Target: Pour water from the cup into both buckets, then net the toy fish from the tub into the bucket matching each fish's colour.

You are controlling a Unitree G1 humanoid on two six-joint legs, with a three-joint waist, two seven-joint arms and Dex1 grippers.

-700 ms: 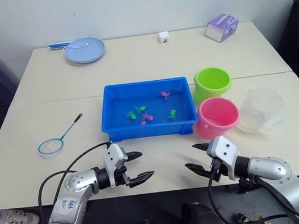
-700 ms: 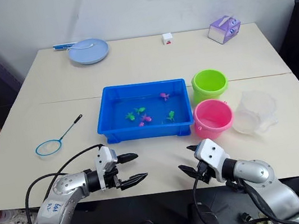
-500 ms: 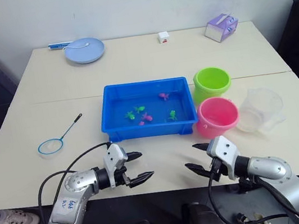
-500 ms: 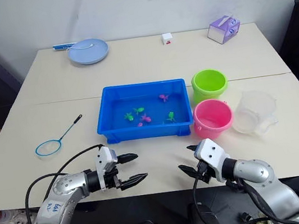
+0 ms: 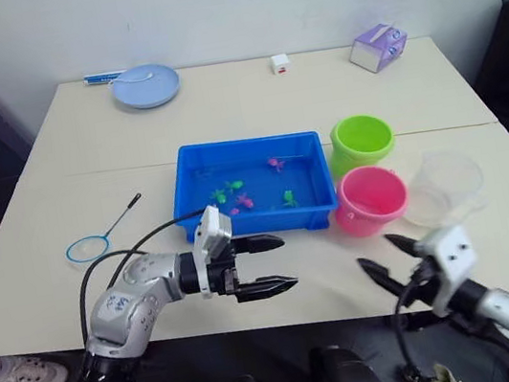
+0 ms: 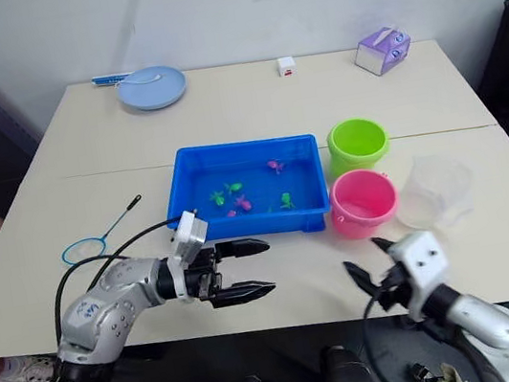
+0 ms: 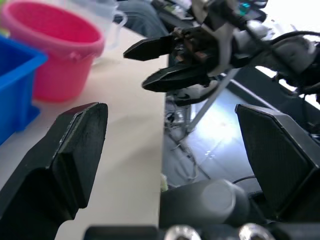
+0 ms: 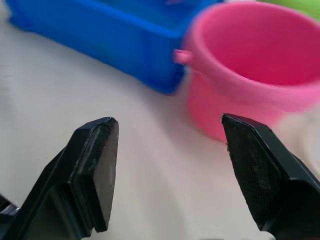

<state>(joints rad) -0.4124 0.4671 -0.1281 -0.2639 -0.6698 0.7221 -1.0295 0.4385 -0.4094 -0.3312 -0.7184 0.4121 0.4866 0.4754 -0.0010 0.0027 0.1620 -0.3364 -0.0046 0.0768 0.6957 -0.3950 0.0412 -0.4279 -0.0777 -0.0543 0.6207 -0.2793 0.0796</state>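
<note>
The left gripper point(image 5: 264, 265) hangs over the near edge of the table point(image 5: 222, 109) with its two black fingers spread wide and nothing between them; its tips point toward the robot's right. Just beyond those fingers sits the blue tub point(image 5: 252, 186), holding water and the small green and pink toy fish point(image 5: 236, 194). The net point(image 5: 101, 233) lies flat on the table well off to the left of the left gripper, behind its wrist, hoop nearer the robot and dark handle angled away toward the tub. The right gripper point(image 5: 392, 257) is also wide open and empty, low at the table's front edge. In the right wrist view the pink bucket point(image 8: 250, 85) stands ahead of its fingers point(image 8: 95, 170), nearer the right-hand one, with the tub's corner ahead of the other. The green bucket point(image 5: 361, 140) stands directly beyond the pink one, both just beside the tub's right end. The clear cup point(image 5: 443, 185) sits just right of the pink bucket, ahead and to the right of the right gripper, apart from its fingers.
</note>
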